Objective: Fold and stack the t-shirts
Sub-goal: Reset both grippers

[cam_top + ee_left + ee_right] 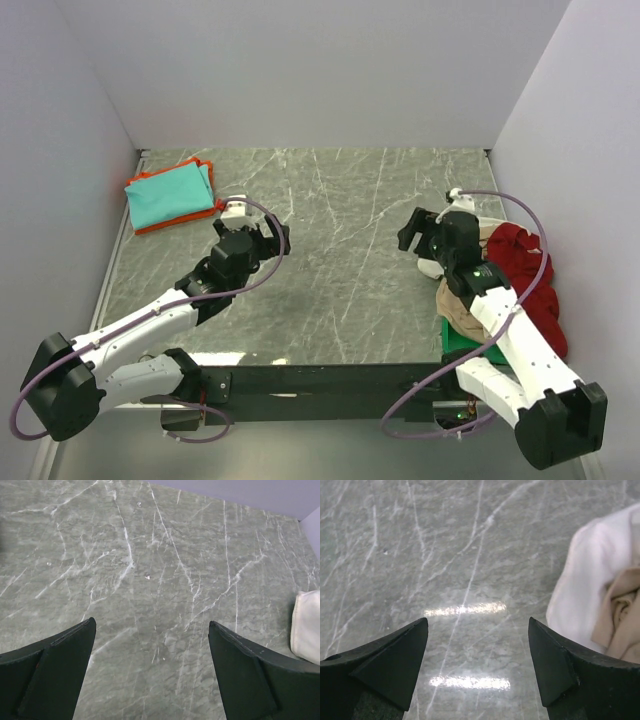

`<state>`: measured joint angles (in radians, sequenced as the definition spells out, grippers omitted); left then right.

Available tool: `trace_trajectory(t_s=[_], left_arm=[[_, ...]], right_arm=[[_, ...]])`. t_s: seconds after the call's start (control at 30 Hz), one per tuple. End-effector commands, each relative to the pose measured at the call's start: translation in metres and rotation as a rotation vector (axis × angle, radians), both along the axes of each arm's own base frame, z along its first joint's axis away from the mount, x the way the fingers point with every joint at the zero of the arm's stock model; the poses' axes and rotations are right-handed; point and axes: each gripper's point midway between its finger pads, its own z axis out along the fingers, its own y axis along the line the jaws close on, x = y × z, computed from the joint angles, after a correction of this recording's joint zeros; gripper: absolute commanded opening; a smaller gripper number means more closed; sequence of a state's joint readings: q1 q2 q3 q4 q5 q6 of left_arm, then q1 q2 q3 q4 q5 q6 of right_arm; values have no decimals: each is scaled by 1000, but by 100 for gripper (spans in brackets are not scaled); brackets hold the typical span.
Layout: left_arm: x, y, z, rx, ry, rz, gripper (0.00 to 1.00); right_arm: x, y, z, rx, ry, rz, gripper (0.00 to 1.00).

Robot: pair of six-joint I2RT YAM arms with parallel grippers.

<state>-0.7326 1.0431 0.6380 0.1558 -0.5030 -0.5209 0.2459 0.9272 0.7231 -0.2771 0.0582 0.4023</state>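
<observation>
A folded teal t-shirt (170,194) lies on a folded orange t-shirt (177,218) at the far left of the table. A heap at the right holds a dark red t-shirt (525,268), a beige one (462,308), a white one (433,267) and a green one (462,338). My left gripper (270,238) is open and empty over bare marble, right of the folded pair. My right gripper (415,230) is open and empty, just left of the heap. The white shirt (592,587) and beige shirt (620,615) show at the right of the right wrist view. A white shirt edge (306,625) shows in the left wrist view.
The grey marble table (340,260) is walled by white panels at the back and both sides. A black rail (320,378) runs along the near edge between the arm bases.
</observation>
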Motion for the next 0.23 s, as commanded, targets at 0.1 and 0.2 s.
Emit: trace_trajectory(t_s=[0.1,0.2], left_arm=[[-1,-9,21,-30,-40,-42,99],[-1,-10,25,-5,-26,-57,100]], right_arm=[[-13,-22,-14,-39,17,-99,87],[-19,-30,-19,-69,49,-132,87]])
